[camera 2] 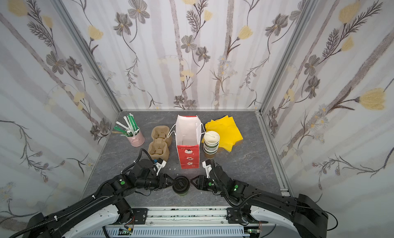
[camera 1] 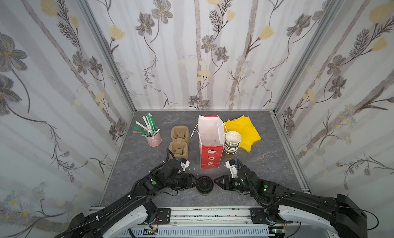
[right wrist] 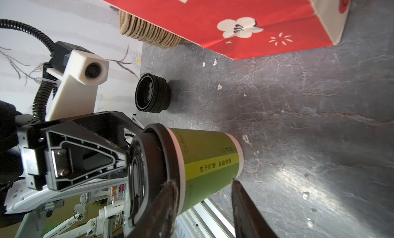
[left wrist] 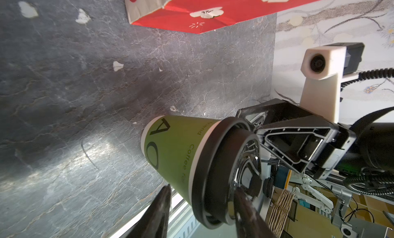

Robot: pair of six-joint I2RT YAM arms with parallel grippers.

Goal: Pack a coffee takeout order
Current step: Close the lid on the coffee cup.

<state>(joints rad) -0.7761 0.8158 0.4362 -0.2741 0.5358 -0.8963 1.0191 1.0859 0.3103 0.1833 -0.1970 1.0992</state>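
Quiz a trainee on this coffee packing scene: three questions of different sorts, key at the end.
1. True or false: the lidded cup already sits inside the red bag.
2. What stands in the pink bucket? A) spoons B) straws C) pencils
3. Name the tan thing that lies between the pink bucket and the red bag.

Key:
1. False. The lidded cup is held between the two grippers, in front of the red bag.
2. B
3. The cup carrier
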